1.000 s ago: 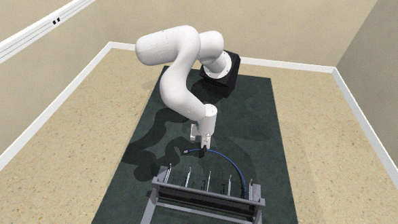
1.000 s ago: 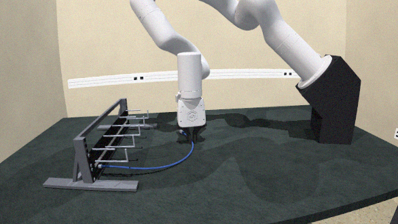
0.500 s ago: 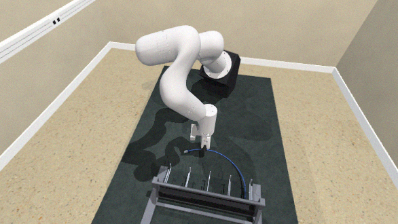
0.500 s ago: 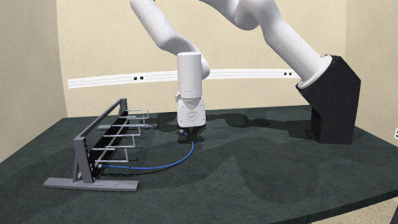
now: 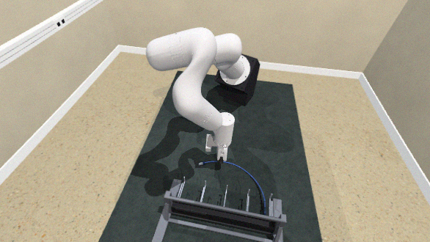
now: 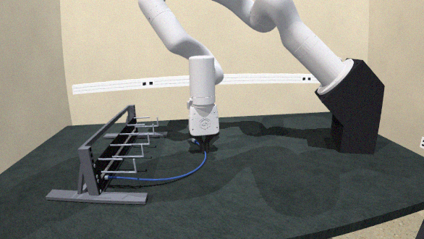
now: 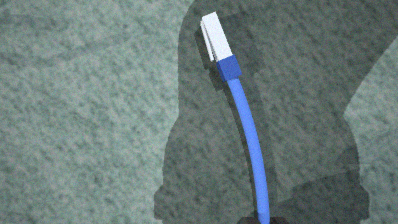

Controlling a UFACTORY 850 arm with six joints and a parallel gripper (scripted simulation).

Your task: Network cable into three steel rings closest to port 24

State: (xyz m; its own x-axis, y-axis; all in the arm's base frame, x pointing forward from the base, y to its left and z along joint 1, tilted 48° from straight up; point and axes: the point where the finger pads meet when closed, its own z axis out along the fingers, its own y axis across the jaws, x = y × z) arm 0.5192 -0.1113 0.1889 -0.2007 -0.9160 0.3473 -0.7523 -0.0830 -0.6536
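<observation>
A blue network cable (image 5: 249,177) runs in an arc over the dark mat from the patch panel rack (image 5: 224,214) to my gripper (image 5: 220,160). Its far end is plugged in at the rack's right end. In the exterior view the cable (image 6: 170,177) lies on the mat in front of the rack (image 6: 105,156). My gripper (image 6: 202,144) is low over the mat and shut on the cable near its free end. The wrist view shows the cable (image 7: 250,145) with its white plug (image 7: 216,36) lying past the fingers. Steel rings (image 5: 225,192) stick out from the rack, with no cable in them.
The arm's black base (image 5: 238,78) stands at the back of the mat. The rack's grey feet (image 6: 95,196) rest on the mat at the near left. A white wall rail (image 6: 145,84) runs behind.
</observation>
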